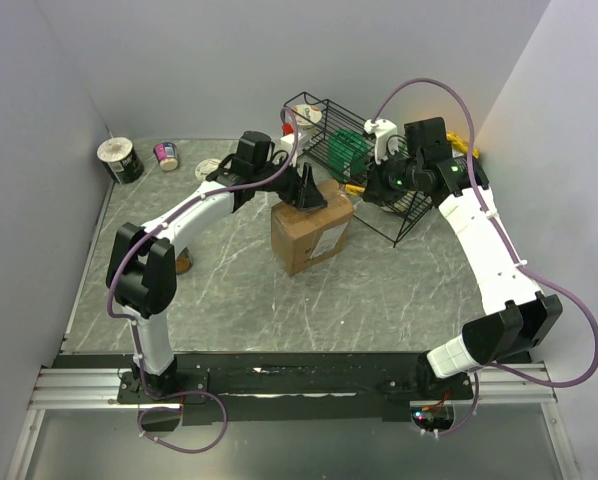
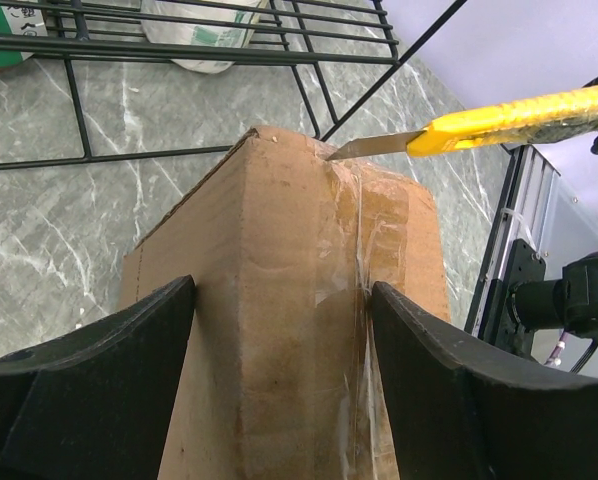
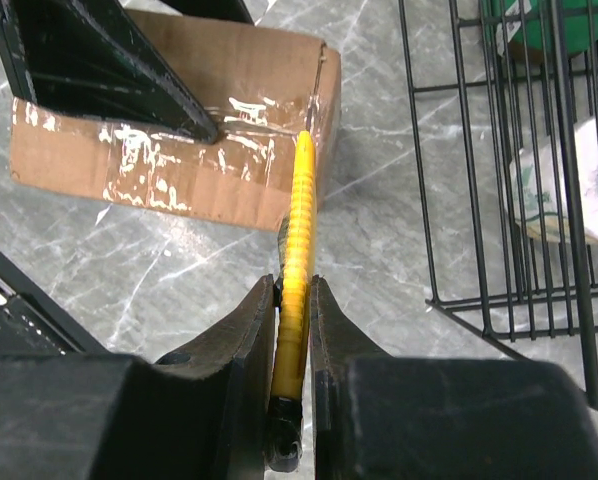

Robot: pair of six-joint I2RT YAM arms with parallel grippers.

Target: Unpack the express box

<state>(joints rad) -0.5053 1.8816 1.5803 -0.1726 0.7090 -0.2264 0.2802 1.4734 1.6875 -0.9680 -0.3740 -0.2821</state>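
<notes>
Right wrist view – the right pincer (image 3: pixel 294 300) grips the knife (image 3: pixel 301 200). Its tip touches the express box (image 3: pixel 264 70) at 12 o'clock; the left pincer (image 2: pixel 282 290) sits spread wide on it.

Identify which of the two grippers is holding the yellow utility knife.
The right gripper: its jaws are shut on the yellow utility knife, blade at the taped brown cardboard box. The left gripper only straddles that box.

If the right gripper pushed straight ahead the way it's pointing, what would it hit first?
The express box: the yellow knife in the right gripper aims its blade at the taped top edge, seemingly touching or nearly so.
</notes>
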